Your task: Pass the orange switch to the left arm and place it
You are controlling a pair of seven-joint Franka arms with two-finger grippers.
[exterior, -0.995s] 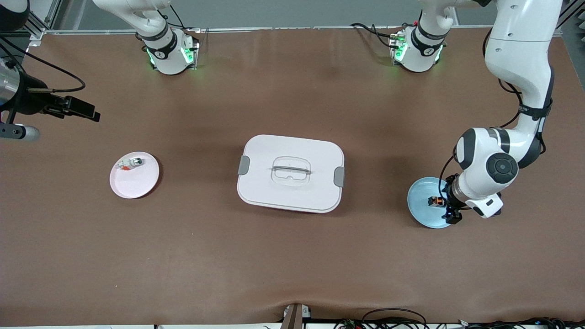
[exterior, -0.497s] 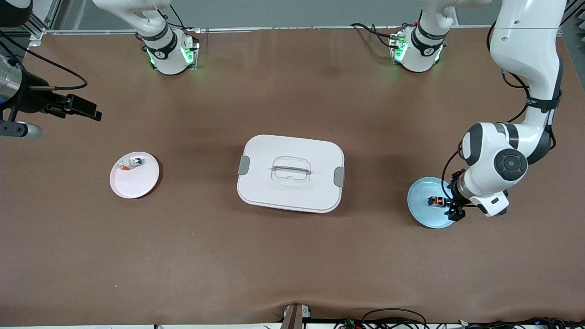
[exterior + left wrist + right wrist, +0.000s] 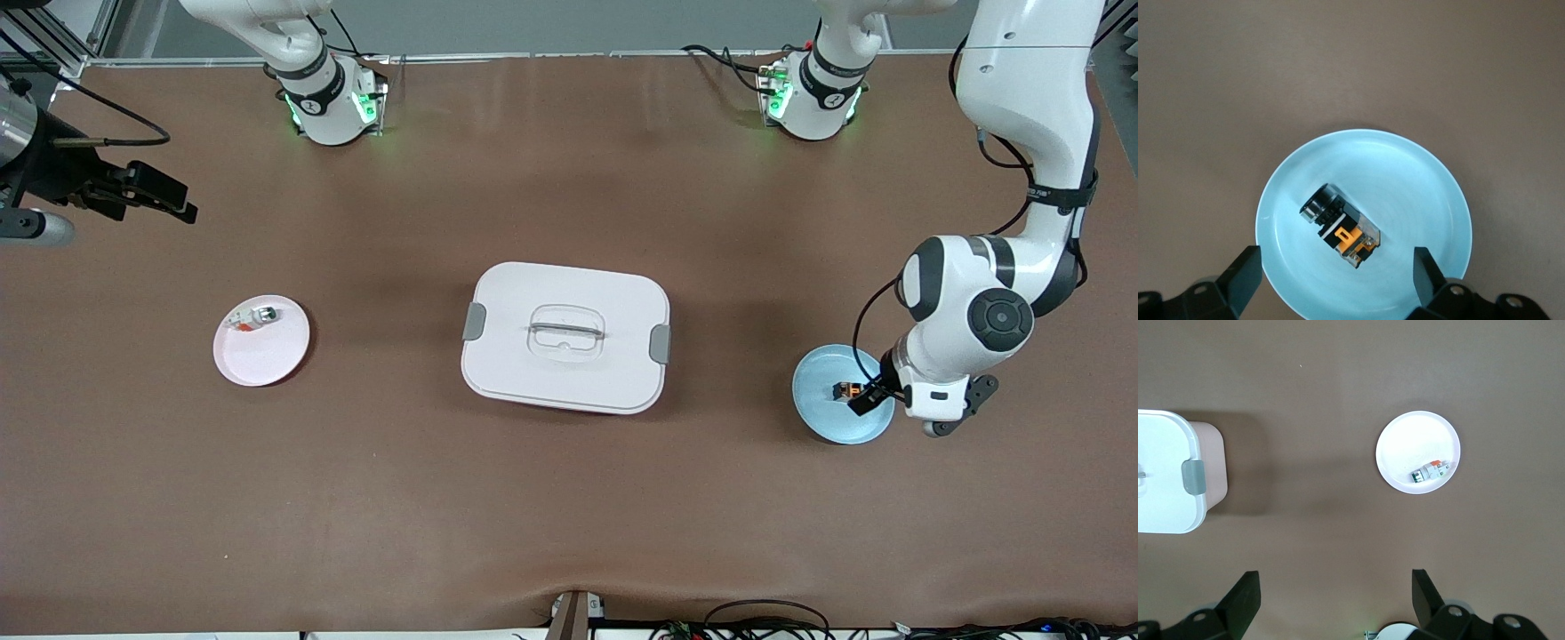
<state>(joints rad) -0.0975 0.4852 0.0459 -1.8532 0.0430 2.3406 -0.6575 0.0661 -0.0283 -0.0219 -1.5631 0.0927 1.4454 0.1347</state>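
A: The box (image 3: 565, 337) sits mid-table. The right gripper (image 3: 151, 197) waits, fingers spread, empty, partly cut off at the frame edge.

B: The left gripper (image 3: 1338, 283) hangs over the blue plate (image 3: 1431, 193), fingers apart. Its wrist view shows the orange switch (image 3: 1340, 225) lying there, ungripped. No readable writing.

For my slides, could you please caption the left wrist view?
Open left tool poised over the orange switch lying in the blue plate.
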